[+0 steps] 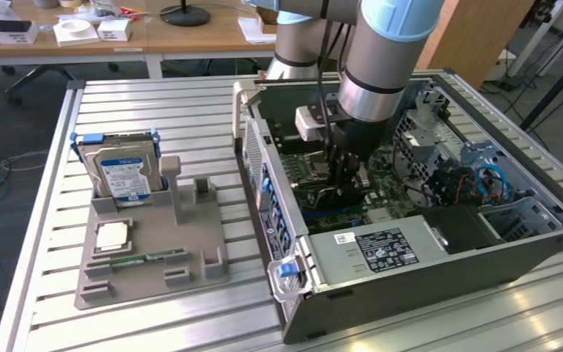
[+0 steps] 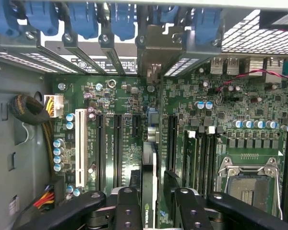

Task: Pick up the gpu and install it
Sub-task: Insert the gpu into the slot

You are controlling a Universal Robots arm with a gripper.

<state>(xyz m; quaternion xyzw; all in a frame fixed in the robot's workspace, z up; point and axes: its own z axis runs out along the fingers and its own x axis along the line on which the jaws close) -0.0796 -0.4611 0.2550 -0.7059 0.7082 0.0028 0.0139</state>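
Near the centre of the exterior view, we see the black two-fingered gripper (image 1: 345, 180) lowered inside the open grey desktop computer case (image 1: 516, 253), directly over the green motherboard (image 1: 389, 194). In the wrist view, the thin, dark gpu card with a metal end bracket (image 2: 149, 158) stands edge-on between the gripper's (image 2: 151, 203) fingers (image 2: 127, 208), running down into the board's slots; we cannot tell whether the fingers clamp it or have let go. At the exterior view's left, a silver hard drive with a blue label (image 1: 122, 176) stands upright in a grey plastic holder tray (image 1: 149, 275).
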